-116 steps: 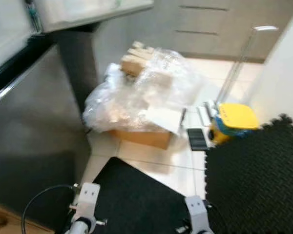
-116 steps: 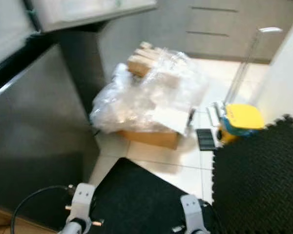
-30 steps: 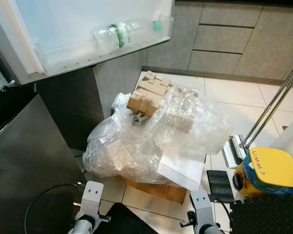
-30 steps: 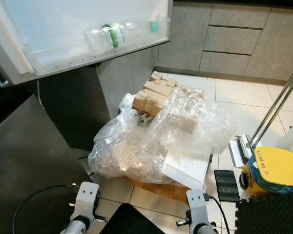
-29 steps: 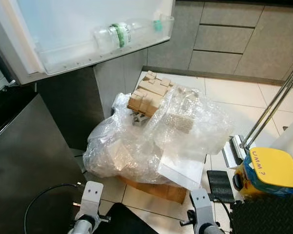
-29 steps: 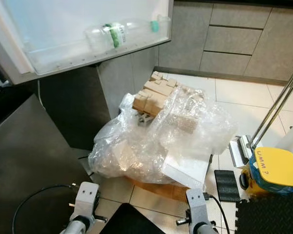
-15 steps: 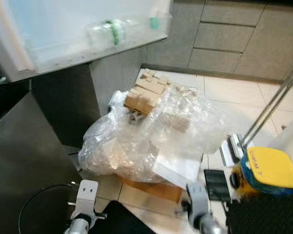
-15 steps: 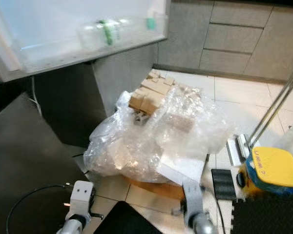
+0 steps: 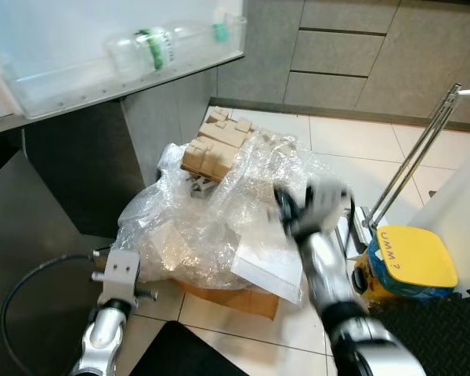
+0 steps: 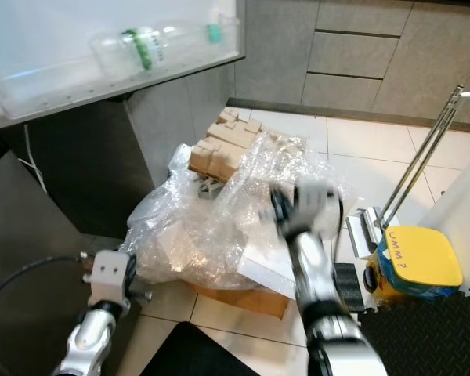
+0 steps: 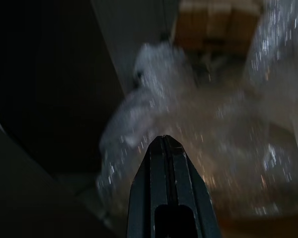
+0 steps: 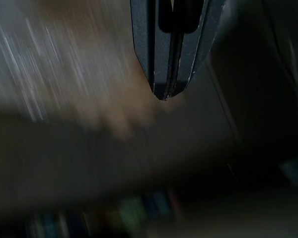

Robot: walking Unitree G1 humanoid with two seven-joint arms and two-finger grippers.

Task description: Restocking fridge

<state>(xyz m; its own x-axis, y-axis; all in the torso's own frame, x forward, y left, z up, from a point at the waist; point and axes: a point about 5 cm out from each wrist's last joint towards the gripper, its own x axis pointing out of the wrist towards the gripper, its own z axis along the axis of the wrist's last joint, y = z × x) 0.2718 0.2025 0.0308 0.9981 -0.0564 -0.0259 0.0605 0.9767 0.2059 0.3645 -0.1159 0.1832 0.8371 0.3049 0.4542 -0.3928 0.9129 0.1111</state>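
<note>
A clear plastic bottle [image 9: 153, 48] with a green label and cap lies on its side in the shelf of the open fridge door [image 9: 102, 84] at the upper left. My right gripper [image 10: 278, 207] is raised and motion-blurred over a heap of bubble wrap [image 9: 196, 227]. The right wrist view shows its fingers [image 12: 148, 59] shut with nothing between them. My left arm [image 9: 110, 313] stays low at the left. In its wrist view the left gripper [image 11: 164, 141] is shut and empty, pointing toward the bubble wrap.
The bubble wrap covers a cardboard box [image 9: 235, 296] on the tiled floor, with stacked cardboard pieces [image 9: 215, 145] at its far side. A yellow-lidded bucket [image 9: 411, 258] with separate metal poles behind it stands to the right, beside a black foam mat [image 9: 431, 337]. Grey drawers [image 9: 376, 47] line the back.
My right arm has swung up from the bottom edge to above the bubble wrap. The camera has turned a little, so the scene has shifted left. The left arm has stayed low.
</note>
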